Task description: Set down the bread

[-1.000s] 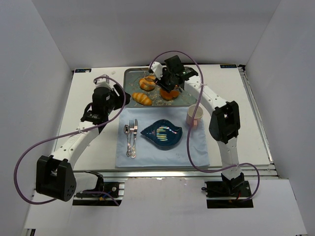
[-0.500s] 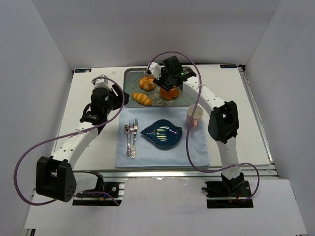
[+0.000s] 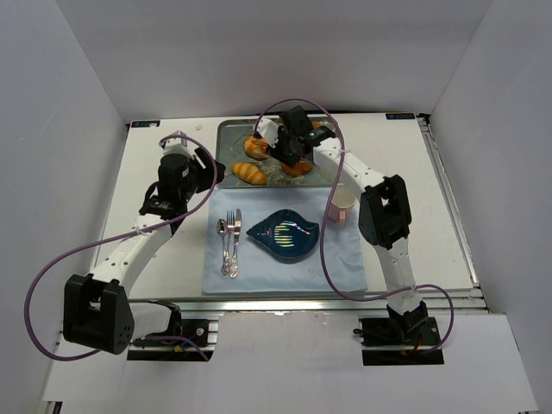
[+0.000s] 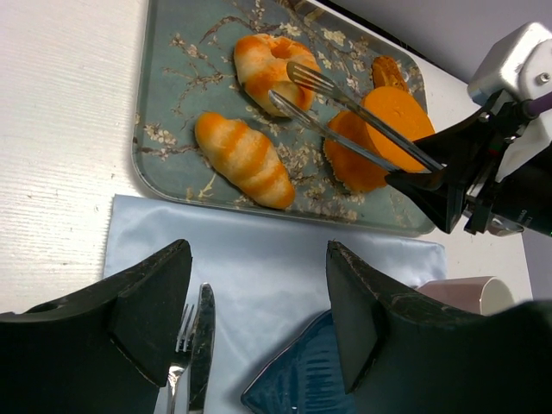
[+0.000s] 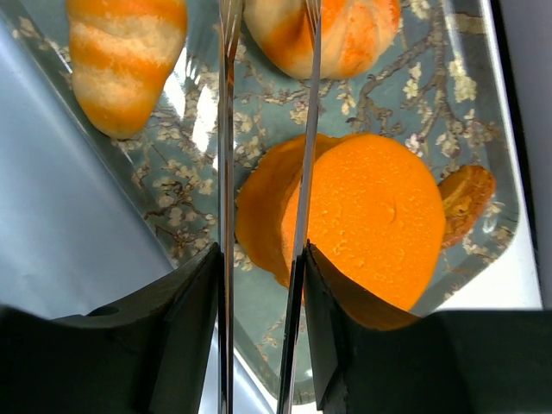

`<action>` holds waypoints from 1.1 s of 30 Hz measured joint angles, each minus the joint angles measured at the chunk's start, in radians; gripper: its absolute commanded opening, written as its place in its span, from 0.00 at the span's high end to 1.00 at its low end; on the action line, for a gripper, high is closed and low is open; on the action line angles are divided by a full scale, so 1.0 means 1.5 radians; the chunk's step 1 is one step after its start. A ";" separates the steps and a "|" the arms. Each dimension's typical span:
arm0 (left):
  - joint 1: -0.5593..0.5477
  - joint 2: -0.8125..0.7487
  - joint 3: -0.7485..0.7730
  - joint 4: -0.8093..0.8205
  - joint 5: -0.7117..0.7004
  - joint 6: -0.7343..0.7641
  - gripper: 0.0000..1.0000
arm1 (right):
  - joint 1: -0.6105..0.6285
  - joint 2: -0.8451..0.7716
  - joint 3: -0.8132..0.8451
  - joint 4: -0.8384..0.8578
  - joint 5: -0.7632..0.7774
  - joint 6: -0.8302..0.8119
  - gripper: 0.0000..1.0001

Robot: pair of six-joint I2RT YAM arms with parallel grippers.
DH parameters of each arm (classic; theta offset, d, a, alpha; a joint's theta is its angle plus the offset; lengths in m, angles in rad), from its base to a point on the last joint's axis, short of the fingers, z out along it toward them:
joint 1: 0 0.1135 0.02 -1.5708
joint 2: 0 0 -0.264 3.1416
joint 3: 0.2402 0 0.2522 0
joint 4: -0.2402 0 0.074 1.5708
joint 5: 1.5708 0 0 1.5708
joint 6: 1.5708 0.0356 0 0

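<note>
The bread (image 4: pixel 263 60) is a round golden bun with pale seams, lying at the back left of the floral tray (image 4: pixel 168 95); it also shows as the bun (image 3: pixel 255 147) from above and at the top edge (image 5: pixel 345 30) of the right wrist view. My right gripper (image 3: pixel 291 145) (image 5: pixel 259 254) is shut on a pair of metal tongs (image 4: pixel 362 129). Their two arms (image 5: pixel 226 172) reach over the tray, and the forked tips sit on either side of the bread's near edge. My left gripper (image 4: pixel 259 319) (image 3: pixel 205 169) is open and holds nothing, hovering over the white table just left of the tray.
An elongated ridged roll (image 4: pixel 244 159) and a large orange cake (image 4: pixel 379 129) share the tray, with a small brown pastry (image 5: pixel 466 194) at its corner. On the napkin (image 3: pixel 345 259) lie a fork and knife (image 3: pixel 229 246) and a blue plate (image 3: pixel 285 233). A cup (image 3: pixel 342 203) stands to the right.
My right arm has come down slightly over the tray, keeping the tong tips near the bread. The tong arms have spread slightly. The left arm has stayed still.
</note>
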 measured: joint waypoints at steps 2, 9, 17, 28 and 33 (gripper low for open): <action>0.002 0.000 -0.003 0.001 0.001 0.000 0.27 | 0.002 0.000 0.000 0.006 0.007 -0.002 0.52; 0.007 0.000 -0.007 0.000 0.006 0.000 0.27 | 0.008 0.000 -0.013 0.022 0.027 -0.011 0.52; 0.010 0.001 -0.007 0.012 0.013 -0.003 0.27 | 0.011 -0.001 -0.036 0.038 0.044 -0.013 0.51; 0.012 0.003 -0.007 0.031 0.014 -0.006 0.27 | 0.011 -0.038 -0.069 0.057 0.044 -0.013 0.52; 0.013 0.005 -0.007 0.035 0.020 -0.007 0.27 | 0.011 -0.058 -0.078 0.069 0.045 -0.013 0.51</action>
